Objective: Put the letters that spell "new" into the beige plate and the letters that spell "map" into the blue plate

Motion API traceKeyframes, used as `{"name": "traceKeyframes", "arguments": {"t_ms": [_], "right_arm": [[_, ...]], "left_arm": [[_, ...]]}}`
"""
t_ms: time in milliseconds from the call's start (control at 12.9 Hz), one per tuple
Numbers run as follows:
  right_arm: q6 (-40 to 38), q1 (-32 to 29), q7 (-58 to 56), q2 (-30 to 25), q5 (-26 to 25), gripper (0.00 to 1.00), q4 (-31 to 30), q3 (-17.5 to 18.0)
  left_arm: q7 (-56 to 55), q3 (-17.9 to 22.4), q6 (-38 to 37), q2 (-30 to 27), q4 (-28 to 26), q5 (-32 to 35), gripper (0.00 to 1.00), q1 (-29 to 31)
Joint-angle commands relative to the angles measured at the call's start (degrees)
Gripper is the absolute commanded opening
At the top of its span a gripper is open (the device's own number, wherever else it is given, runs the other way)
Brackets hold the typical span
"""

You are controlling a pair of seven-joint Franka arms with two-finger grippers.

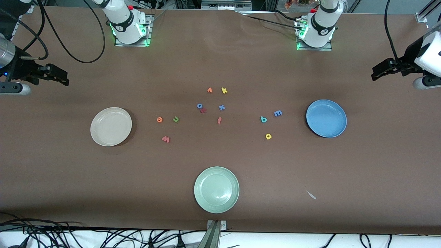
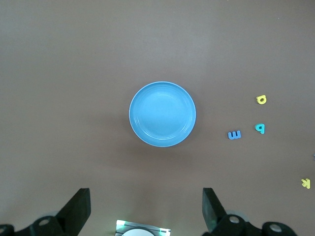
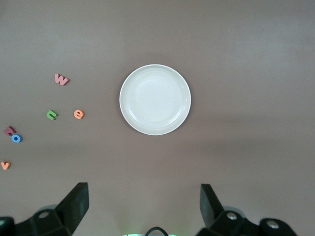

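Brown bench [image 1: 220, 62]: no letter sorted yet. "new" [image 1: 166, 126] lies beside beige plate [image 1: 111, 126], "map" [image 1: 270, 122] beside blue plate [image 1: 326, 118]. Left end effector [image 1: 375, 74] and right end effector [image 1: 63, 78] hang released; next we judge a descent onto one letter.

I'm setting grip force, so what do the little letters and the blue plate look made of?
The small coloured letters, such as the blue "m", look like matte foam: flat-cut, no shine. The round blue plate looks like smooth plastic or glazed ceramic, faintly glossy with concentric rings; which one is unclear.
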Motion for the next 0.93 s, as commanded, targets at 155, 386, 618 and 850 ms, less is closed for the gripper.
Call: {"name": "traceKeyframes", "arguments": {"t_ms": [155,386,618,850], "right_arm": [[-0.55,-0.21,0.05,-0.38,0.82,1.00,0.07,0.01],[-0.64,-0.21,0.05,1.20,0.74,1.00,0.25,0.01],[-0.54,0.13,-0.73,4.43,0.47,1.00,0.68,0.18],[-0.63,0.14,-0.91,8.29,0.91,1.00,1.56,0.18]], "left_arm": [[-0.09,-0.09,-0.57,0.64,1.49,-0.87,1.00,0.00],[-0.17,-0.18,-0.57,0.64,1.49,-0.96,1.00,0.00],[-0.09,-0.18,-0.57,0.72,1.58,-1.05,1.00,-0.09],[0.00,-0.09,-0.74,0.64,1.49,-1.22,1.00,0.09]]}}
